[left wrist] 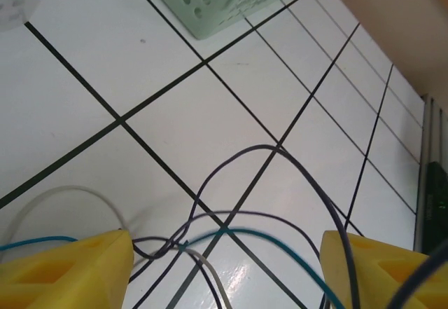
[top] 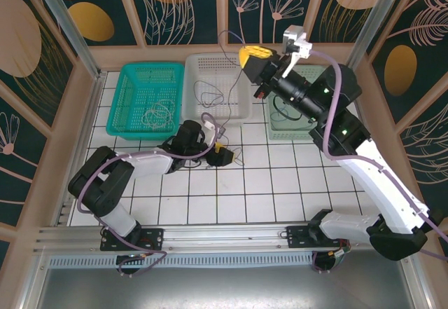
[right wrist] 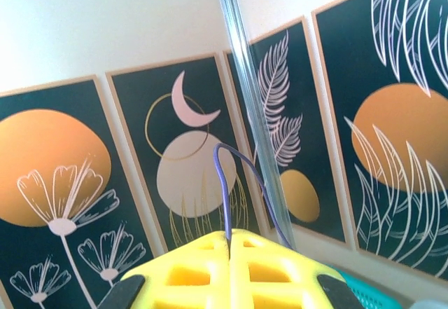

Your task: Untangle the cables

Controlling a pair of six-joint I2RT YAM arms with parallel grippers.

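A tangle of thin cables (left wrist: 210,218) lies on the white tiles: dark purple loops, a teal strand and a pale grey one cross each other. My left gripper (left wrist: 227,274) stands open low over it, with the strands between its yellow fingers (left wrist: 63,270). From above, the left gripper (top: 222,153) is at the table's middle. My right gripper (top: 253,55) is raised high over the white basket, shut on a purple cable (right wrist: 224,183) that arcs out above its closed pads. That cable (top: 227,36) trails down towards the tangle.
A teal basket (top: 126,106) at the back left holds loose pale cables. A white basket (top: 199,67) beside it holds another loop. A pale green basket (top: 280,132) sits under the right arm. Patterned walls close the back and sides.
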